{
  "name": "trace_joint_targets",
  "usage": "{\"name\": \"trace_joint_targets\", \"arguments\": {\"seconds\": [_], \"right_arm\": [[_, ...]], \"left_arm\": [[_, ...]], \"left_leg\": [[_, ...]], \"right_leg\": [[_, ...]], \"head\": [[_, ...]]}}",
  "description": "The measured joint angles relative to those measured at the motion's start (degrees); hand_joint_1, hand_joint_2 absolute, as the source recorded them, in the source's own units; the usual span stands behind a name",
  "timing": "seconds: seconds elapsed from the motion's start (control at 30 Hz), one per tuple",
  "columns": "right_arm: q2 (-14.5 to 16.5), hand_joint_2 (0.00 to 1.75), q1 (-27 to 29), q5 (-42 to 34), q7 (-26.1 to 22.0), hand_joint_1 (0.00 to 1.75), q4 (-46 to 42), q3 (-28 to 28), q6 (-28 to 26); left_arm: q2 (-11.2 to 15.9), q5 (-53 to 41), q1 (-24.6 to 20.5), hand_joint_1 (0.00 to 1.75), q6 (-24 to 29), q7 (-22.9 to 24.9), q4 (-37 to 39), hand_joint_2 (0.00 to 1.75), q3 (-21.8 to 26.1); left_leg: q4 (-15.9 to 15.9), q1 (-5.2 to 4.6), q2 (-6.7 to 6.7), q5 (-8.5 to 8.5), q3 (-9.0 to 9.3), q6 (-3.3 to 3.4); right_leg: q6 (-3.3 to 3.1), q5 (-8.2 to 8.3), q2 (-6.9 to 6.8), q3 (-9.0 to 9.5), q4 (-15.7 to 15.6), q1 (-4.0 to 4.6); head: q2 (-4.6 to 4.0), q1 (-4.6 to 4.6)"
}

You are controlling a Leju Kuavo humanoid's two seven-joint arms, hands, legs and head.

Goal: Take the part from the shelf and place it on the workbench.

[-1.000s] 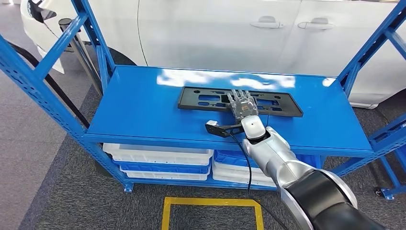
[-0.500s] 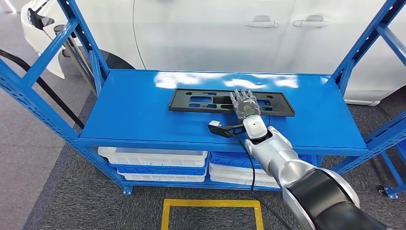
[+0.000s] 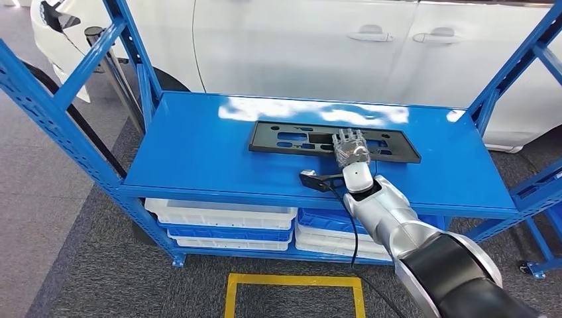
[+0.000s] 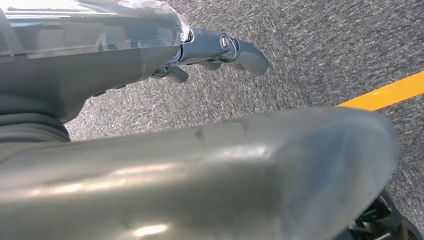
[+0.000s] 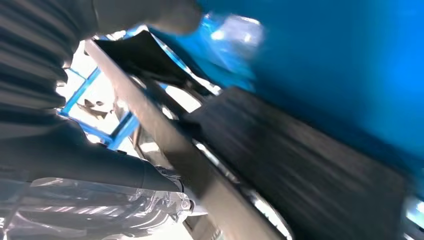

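Left hand (image 4: 220,47) over grey carpet, fingers open, nothing held. Black part (image 3: 291,139) flat on blue shelf (image 3: 199,152). Right hand (image 3: 350,147) at part's near edge, fingers over it; grip apparently closing, blurred, cannot tell.

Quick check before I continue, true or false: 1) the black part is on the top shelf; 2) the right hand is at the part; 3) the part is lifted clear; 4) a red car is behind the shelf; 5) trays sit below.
1) True: the black part lies on the blue shelf.
2) True: the right hand is on its near edge.
3) False: it lies flat on the shelf.
4) False: the car is white.
5) True: trays sit stacked underneath.
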Motion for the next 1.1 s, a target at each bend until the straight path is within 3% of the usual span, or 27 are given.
{"name": "trace_joint_targets", "arguments": {"seconds": [0.07,0.1,0.17,0.23,0.3,0.37,0.4,0.43,0.47,0.53,0.6,0.7,0.77,0.87,0.9,0.93,0.97,1.0,1.07,1.1], "right_arm": [[-0.5,1.75,0.0,-0.5,-0.6,1.75,0.0,-0.4,-0.7],[-0.6,1.75,0.0,-0.6,-0.8,1.75,0.0,-0.6,-1.1],[-0.6,1.75,0.1,-0.6,-1.2,1.75,0.0,-0.8,-1.6],[-0.5,1.75,0.0,-0.5,-1.4,1.75,0.0,-1.0,-1.9],[-0.4,1.75,-0.1,-0.3,-1.6,1.75,0.0,-1.2,-1.9],[-0.3,1.75,-0.1,-0.2,-1.9,1.75,0.0,-1.2,-1.8],[-0.3,1.75,-0.1,-0.1,-2.0,1.75,0.0,-1.2,-1.7],[-0.3,1.75,-0.1,-0.1,-2.3,1.75,0.0,-1.2,-1.7],[-0.3,1.75,-0.1,-0.1,-2.5,1.75,0.0,-1.2,-1.7],[-0.2,1.75,-0.1,0.0,-2.8,1.75,0.0,-1.3,-1.7],[-0.1,1.75,-0.2,0.0,-2.8,1.75,0.0,-1.4,-1.7],[-0.1,1.75,-0.2,0.1,-2.8,1.75,0.0,-1.5,-1.7],[-0.1,1.75,-0.2,0.0,-2.8,1.75,0.0,-1.6,-1.7],[-0.1,1.75,0.0,0.0,-2.8,1.75,0.1,-1.7,-1.7],[-0.1,1.75,0.2,0.0,-2.8,1.75,0.2,-1.7,-1.7],[-0.1,1.75,0.3,0.0,-2.8,1.75,0.2,-1.7,-1.8],[-0.1,1.75,0.3,0.0,-2.9,1.75,0.3,-1.7,-1.9],[-0.1,1.75,0.3,-0.1,-3.1,1.75,0.3,-1.8,-2.1],[-0.1,1.75,0.1,-1.2,-4.5,1.75,0.3,-2.1,-3.1],[0.0,1.75,0.0,-2.5,-5.9,1.75,0.2,-2.5,-3.8]], "left_arm": [[-0.1,-0.1,-0.1,0.00,0.0,0.0,0.0,0.00,0.0],[-0.1,-0.1,-0.1,0.00,-0.1,0.0,0.0,0.00,0.0],[-0.1,-0.2,-0.1,0.00,-0.2,0.0,0.0,0.00,0.0],[-0.1,-0.1,-0.2,0.00,-0.2,0.0,0.0,0.00,0.0],[0.0,0.0,-0.3,0.00,-0.1,0.0,0.0,0.00,0.0],[0.0,0.1,-0.2,0.00,0.1,0.0,0.0,0.00,0.0],[0.0,0.1,-0.1,0.00,0.1,0.0,0.0,0.00,0.0],[0.0,0.2,0.0,0.00,0.1,0.0,0.0,0.00,0.0],[0.1,0.2,0.0,0.00,0.1,-0.1,0.0,0.00,0.0],[0.2,0.3,0.0,0.00,0.2,-0.2,0.0,0.00,0.0],[0.2,0.5,0.0,0.00,0.4,-0.3,0.0,0.00,0.0],[0.3,0.6,0.0,0.00,0.5,-0.4,0.0,0.00,0.0],[0.3,0.6,0.0,0.00,0.6,-0.4,0.0,0.00,0.0],[0.3,0.6,-0.1,0.00,0.6,-0.4,0.0,0.00,0.0],[0.3,0.6,0.0,0.00,0.6,-0.4,0.0,0.00,0.0],[0.3,0.6,0.0,0.00,0.6,-0.4,0.0,0.00,0.0],[0.4,0.6,0.0,0.00,0.6,-0.4,0.0,0.00,0.0],[0.4,0.6,0.0,0.00,0.6,-0.4,0.0,0.00,0.0],[0.4,0.8,-0.1,0.00,0.6,-0.4,0.0,0.00,0.0],[0.4,0.9,-0.1,0.00,0.6,-0.5,0.0,0.44,0.0]], "left_leg": [[0.1,-0.22,-0.03,-0.10,-0.03,-0.27],[0.1,-0.31,0.00,-0.14,-0.10,-0.50],[0.0,-0.37,0.07,-0.13,-0.16,-1.06],[0.5,-0.32,0.13,-0.67,-0.29,-1.64],[4.6,-0.27,0.16,-3.20,-2.02,-2.14],[12.4,-0.08,0.16,-6.68,-5.61,-2.57],[15.3,0.03,0.17,-7.52,-7.07,-2.76],[16.2,0.14,0.17,-7.27,-7.62,-2.92],[14.8,0.26,0.18,-5.90,-7.01,-3.03],[7.2,0.52,0.22,-2.15,-3.35,-3.07],[1.6,0.50,0.16,-0.42,-0.70,-2.64],[0.7,0.29,0.11,-0.30,-0.48,-1.51],[0.4,0.34,0.17,0.01,-0.44,-0.79],[0.2,0.38,0.27,0.19,-0.56,-0.33],[0.2,0.37,0.28,0.18,-0.58,-0.31],[0.2,0.35,0.26,0.16,-0.56,-0.29],[0.2,0.35,0.23,0.13,-0.49,-0.30],[0.2,0.36,0.19,0.08,-0.38,-0.35],[0.3,0.25,0.13,-0.07,-0.24,-0.62],[0.3,0.17,0.13,-0.12,-0.25,-0.86]], "right_leg": [[-0.66,2.94,-0.04,3.61,-7.7,0.31],[-0.90,3.52,-0.06,4.56,-9.9,0.49],[-1.19,3.58,-0.10,4.78,-10.8,0.73],[-1.69,3.79,-0.19,5.12,-11.3,0.42],[-2.20,3.96,-0.44,5.58,-11.8,0.08],[-2.45,3.87,-0.63,5.68,-11.8,0.14],[-2.49,3.82,-0.67,5.68,-11.7,0.15],[-2.46,3.75,-0.69,5.68,-11.6,0.13],[-2.37,3.66,-0.68,5.70,-11.5,0.08],[-1.96,3.30,-0.65,5.74,-11.1,-0.02],[-1.36,2.99,-0.56,5.56,-10.5,0.13],[-0.46,3.06,-0.41,5.33,-10.5,0.20],[0.11,1.97,-0.32,4.73,-9.2,-0.03],[0.67,-3.14,-0.28,-0.02,0.8,-0.15],[0.77,-4.26,-0.27,-1.72,4.3,-0.16],[0.78,-4.26,-0.27,-2.58,5.8,-0.16],[0.71,-3.19,-0.27,-2.37,5.2,-0.17],[0.56,-1.27,-0.27,-1.14,2.4,-0.17],[0.04,2.50,-0.26,2.63,-5.7,0.01],[-0.23,3.44,-0.24,3.97,-8.6,0.16]], "head": [[0.00,0.00],[0.00,-0.01],[0.00,-0.01],[0.00,-0.02],[0.00,-0.02],[0.00,-0.02],[0.00,-0.02],[0.00,-0.02],[0.00,-0.02],[0.00,-0.02],[0.00,-0.02],[0.00,-0.01],[0.00,-0.01],[0.00,0.00],[0.00,0.00],[0.00,0.00],[0.00,0.00],[0.00,0.00],[0.00,0.00],[0.00,-0.01]]}}
